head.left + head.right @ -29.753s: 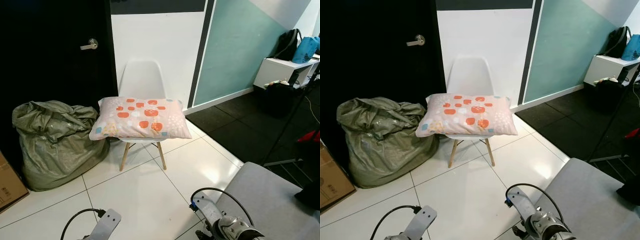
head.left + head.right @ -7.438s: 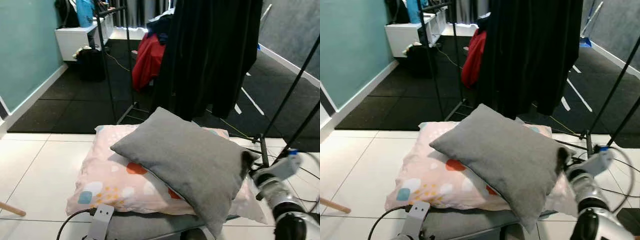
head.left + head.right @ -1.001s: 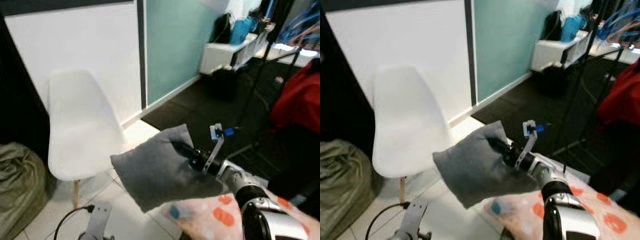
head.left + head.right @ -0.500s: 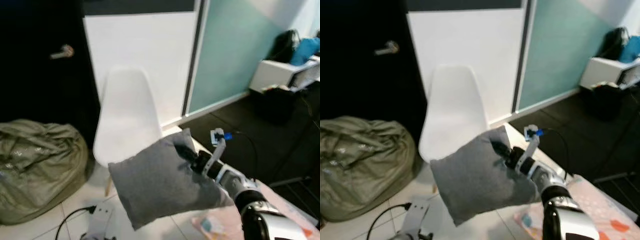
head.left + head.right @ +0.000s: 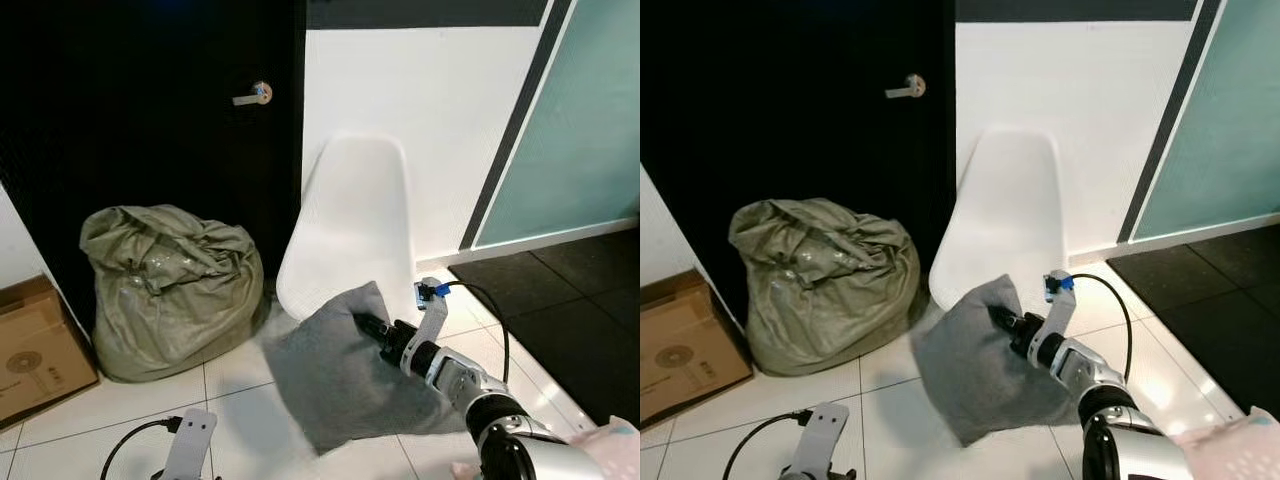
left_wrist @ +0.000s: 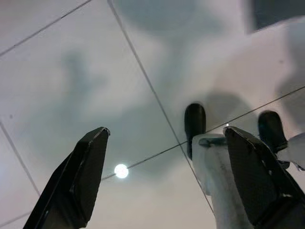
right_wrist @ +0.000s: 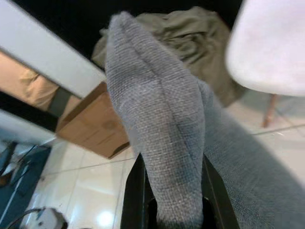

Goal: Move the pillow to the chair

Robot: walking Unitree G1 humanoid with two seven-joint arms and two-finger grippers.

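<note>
Half a second ago the grey pillow (image 5: 345, 365) hung higher and covered the front of the seat; now the head camera has swung left, bringing a dark door (image 5: 150, 100) and its handle (image 5: 250, 95) fully into sight, and the pillow hangs lower, below and in front of the white chair (image 5: 355, 225), above the tiled floor (image 5: 240, 390). It is held by one edge in the right claw (image 5: 372, 328), whose two black fingers are clenched on a fold of the grey fabric, as the right wrist view shows. Nothing lies on the chair's seat, so the pillow has reached the chair but is not yet on it; the next move likely calls for lifting it over the seat's front edge before letting go. An olive sack (image 5: 170, 280) slumps against the door beside the chair, with a cardboard box (image 5: 35, 345) further to the robot's left. Idle and low, the left claw (image 6: 162, 176) points at the floor with its fingers spread apart, holding nothing. At the lower right corner, a bit of a patterned pink pillow (image 5: 610, 440) peeks in.
</note>
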